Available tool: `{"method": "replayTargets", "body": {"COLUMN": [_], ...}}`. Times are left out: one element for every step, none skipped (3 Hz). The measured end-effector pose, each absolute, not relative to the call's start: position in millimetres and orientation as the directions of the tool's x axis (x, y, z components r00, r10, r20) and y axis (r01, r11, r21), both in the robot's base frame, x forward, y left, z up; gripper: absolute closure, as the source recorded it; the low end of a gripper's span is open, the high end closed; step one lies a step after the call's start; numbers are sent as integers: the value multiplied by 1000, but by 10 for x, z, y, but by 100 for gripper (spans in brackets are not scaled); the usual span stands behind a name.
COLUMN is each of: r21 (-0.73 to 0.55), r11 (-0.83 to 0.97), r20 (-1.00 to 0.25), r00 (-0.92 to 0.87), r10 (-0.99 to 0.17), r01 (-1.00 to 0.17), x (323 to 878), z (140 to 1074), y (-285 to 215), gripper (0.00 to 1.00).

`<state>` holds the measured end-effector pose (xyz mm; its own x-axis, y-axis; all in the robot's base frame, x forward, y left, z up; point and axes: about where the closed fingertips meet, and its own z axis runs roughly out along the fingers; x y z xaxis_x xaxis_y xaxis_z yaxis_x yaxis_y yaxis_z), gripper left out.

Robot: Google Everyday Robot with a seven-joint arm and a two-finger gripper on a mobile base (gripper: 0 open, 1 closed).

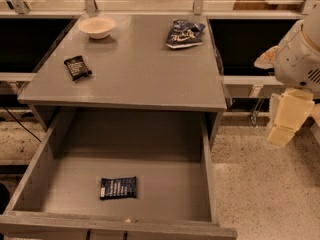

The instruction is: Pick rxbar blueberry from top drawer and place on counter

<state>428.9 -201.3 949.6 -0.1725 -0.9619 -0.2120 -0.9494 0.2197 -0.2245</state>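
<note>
Your gripper (pixel 284 120) hangs at right, well apart from the blue bar (pixel 118 187) in the drawer (pixel 170 184); it is open.

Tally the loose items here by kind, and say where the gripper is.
Wrapped bars: 2 (dark-blue bar in grey drawer, black bar on grey counter)
Puffy blue-and-white snack bags: 1
Round cream bowls: 1
Total: 4
Cream gripper: beside the counter's right edge, over the floor.
</note>
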Motion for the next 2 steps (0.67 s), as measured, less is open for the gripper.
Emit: {"method": "replayTargets", "body": {"r21": [-210,-196], "r11": [178,116], "r20": [-196,-202], "r00": [-137,-76], "r10": [-971,-976], "r01": [-961,-974], "x": [4251,4206], "z": [9372,9286], "y": [-1940,-1872], "gripper": [0,0]}}
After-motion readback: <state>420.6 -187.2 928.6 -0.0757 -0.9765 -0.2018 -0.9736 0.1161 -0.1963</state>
